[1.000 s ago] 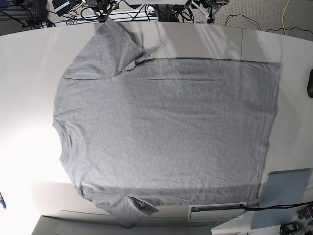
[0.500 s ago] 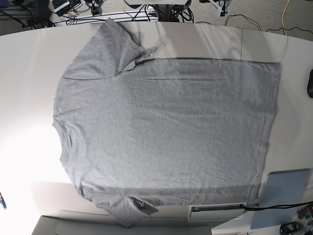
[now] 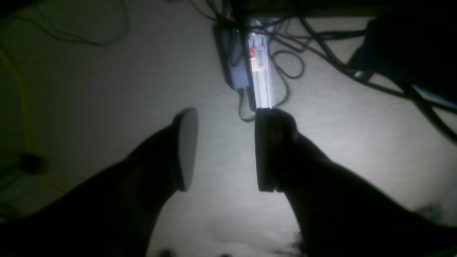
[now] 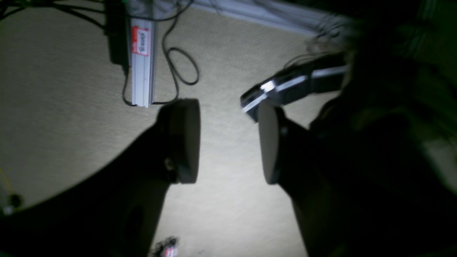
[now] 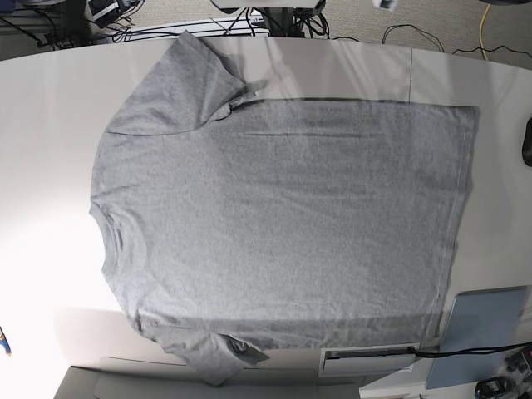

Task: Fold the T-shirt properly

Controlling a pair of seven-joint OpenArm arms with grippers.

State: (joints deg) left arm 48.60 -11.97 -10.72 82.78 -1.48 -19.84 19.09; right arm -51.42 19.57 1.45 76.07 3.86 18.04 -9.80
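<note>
The heather-grey T-shirt (image 5: 283,224) lies spread flat on the white table (image 5: 41,125), plain side up. Its neck (image 5: 98,220) is at the left and its hem (image 5: 465,191) at the right. One sleeve (image 5: 179,83) points to the far left corner, the other (image 5: 208,362) hangs at the front edge. No lettering shows. My left gripper (image 3: 225,121) is open and empty over carpeted floor behind the table. My right gripper (image 4: 228,117) is open and empty over the same floor. Neither gripper is near the shirt.
A blue-grey pad (image 5: 482,332) lies at the front right, next to a white slotted part (image 5: 370,357). A dark object (image 5: 527,141) sits at the right edge. Cables and an aluminium rail (image 3: 260,71) with a red label (image 4: 140,41) lie on the floor.
The arm parts at the top edge of the base view have drawn back almost out of it. The T-shirt has not moved.
</note>
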